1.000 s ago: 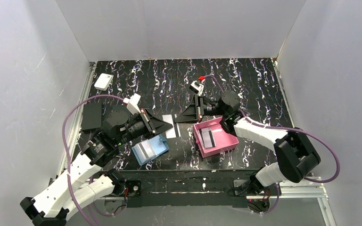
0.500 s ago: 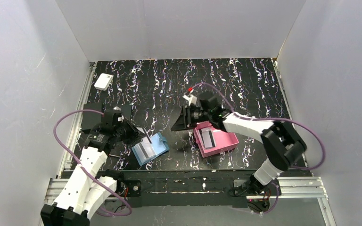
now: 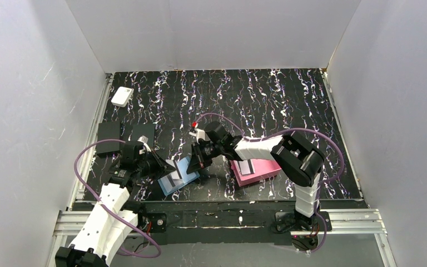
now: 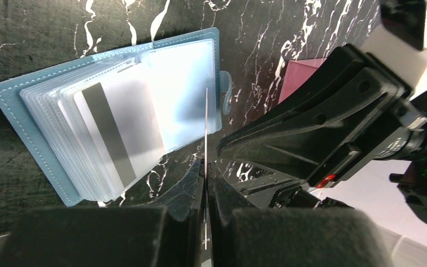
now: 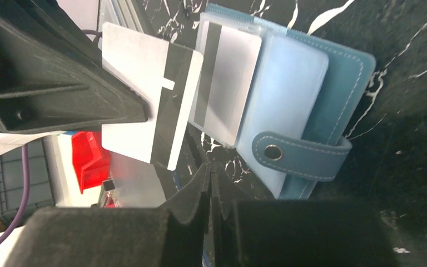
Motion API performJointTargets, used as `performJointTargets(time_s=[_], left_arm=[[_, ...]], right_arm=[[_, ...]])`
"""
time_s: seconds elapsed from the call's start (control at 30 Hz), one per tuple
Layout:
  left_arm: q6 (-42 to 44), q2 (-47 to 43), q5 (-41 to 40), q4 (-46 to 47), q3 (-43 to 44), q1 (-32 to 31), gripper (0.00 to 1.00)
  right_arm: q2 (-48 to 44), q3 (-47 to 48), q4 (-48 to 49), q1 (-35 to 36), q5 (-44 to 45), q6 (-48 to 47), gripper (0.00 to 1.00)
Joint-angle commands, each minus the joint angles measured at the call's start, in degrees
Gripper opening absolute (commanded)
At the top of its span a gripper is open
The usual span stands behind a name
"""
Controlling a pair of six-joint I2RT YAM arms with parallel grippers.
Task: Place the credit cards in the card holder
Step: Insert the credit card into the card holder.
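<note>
Card holder (image 5: 344, 94) lying open, one striped card (image 5: 228, 83) in its pockets, left gripper (image 4: 205, 169) clamped on second card (image 5: 136, 105) edge-down over holder, right gripper (image 5: 208, 181) fingers pressed together beside holder's snap tab (image 5: 303, 156), third card (image 3: 247, 167) in pink tray (image 3: 256, 179) right of holder

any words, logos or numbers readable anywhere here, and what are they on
No readable text in any view.
Held card in the left gripper: blank pale face, dark stripe, no print.
Slotted card in the card holder: blank too.
Card holder and its snap tab: plain teal, no brand.
Pink tray and tray card: too small to tell.
</note>
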Motion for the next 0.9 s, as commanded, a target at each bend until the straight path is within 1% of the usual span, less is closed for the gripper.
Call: performJointTargets(time_s=[0.0,0.17,0.23,0.43,0.5,0.63,0.87], left_arm=[[3.4,-0.3,-0.9,0.0,-2.3,0.4,0.0],[3.4,-1.0,0.0,8.3,-7.2,0.4,0.0],[2.8,-1.0,0.4,11.4,-8.7,0.4,0.0],[2.6,0.9,-0.1,14.9,-11.5,0.4,0.0],[2.6,1.7,-0.1,14.6,-11.7,0.4,0.0],[2.2,1.6,-1.1,11.2,-11.3,0.4,0.0],[0.1,-2.3,-1.3,6.5,-11.9,0.4,0.0]], right_arm=[[2.0,3.3,0.3,-0.4,1.6,-3.6,0.09],[5.4,6.6,-0.1,-0.4,1.8,-5.0,0.06],[6.3,8.1,-2.8,-0.4,2.8,-6.6,0.05],[8.0,8.3,-5.1,-0.7,4.8,-8.3,0.03],[8.2,7.6,-5.1,-0.8,5.3,-8.2,0.02],[7.9,5.4,-3.9,-1.7,6.0,-7.1,0.01],[8.2,4.4,-2.3,-2.5,4.9,-6.3,0.01]])
